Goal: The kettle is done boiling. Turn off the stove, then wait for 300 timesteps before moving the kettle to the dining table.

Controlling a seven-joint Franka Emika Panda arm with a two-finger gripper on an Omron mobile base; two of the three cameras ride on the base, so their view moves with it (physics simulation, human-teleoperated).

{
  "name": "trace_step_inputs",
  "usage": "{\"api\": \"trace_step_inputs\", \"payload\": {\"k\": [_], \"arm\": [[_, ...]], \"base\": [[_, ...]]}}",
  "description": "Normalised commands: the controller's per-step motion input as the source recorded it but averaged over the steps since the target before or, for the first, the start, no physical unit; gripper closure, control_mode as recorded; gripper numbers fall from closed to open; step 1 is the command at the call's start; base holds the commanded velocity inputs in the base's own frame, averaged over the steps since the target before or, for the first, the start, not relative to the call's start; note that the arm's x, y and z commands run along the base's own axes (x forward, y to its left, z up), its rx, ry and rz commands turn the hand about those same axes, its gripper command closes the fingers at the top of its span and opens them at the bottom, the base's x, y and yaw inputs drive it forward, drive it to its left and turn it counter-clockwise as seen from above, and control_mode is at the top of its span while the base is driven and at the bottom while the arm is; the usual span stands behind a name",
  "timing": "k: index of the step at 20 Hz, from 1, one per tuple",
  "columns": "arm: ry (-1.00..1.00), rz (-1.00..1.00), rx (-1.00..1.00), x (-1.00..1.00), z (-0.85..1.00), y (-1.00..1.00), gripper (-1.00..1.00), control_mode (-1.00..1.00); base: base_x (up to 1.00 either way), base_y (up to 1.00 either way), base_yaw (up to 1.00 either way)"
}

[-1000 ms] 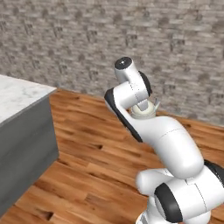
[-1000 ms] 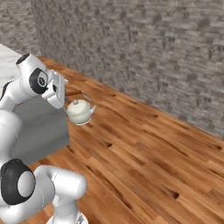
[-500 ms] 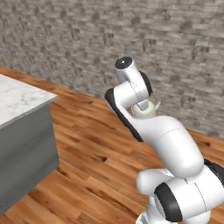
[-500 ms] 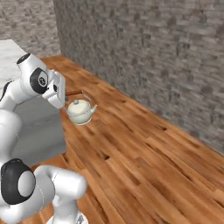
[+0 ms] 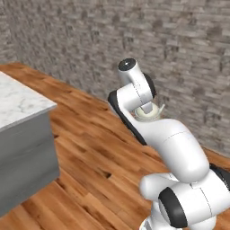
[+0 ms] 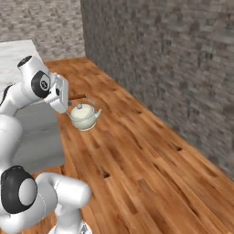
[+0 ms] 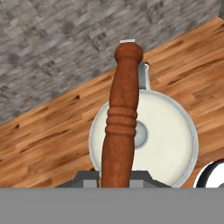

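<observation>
Grey stone-brick wall (image 5: 188,40) across the back, second stone wall (image 6: 41,20) meeting it at a corner, warm wood-plank floor (image 6: 151,173) with dark knots, even flat light, no visible shadows

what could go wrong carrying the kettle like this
The kettle hangs over the wood floor by its reddish-brown handle alone, so it may swing or slip from the gripper. The dining table corner sits close to the arm's left, so a low approach might knock the kettle against its edge.
</observation>
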Motion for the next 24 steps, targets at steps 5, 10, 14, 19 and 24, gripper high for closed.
{"api": "trace_step_inputs", "payload": {"k": [5,10,14,19,24], "arm": [[0.00,0.00,0.00,0.00,0.00,0.00,1.00,1.00],[0.00,0.00,0.00,0.00,0.00,0.00,1.00,1.00],[0.00,0.00,0.00,0.00,0.00,0.00,1.00,1.00],[0.00,0.00,0.00,0.00,0.00,0.00,1.00,1.00],[0.00,0.00,0.00,0.00,0.00,0.00,1.00,1.00]], "base": [[0.50,-0.61,0.31],[0.49,-0.62,0.30],[0.50,-0.61,0.30],[0.53,-0.56,0.30],[0.59,-0.58,0.30]]}}
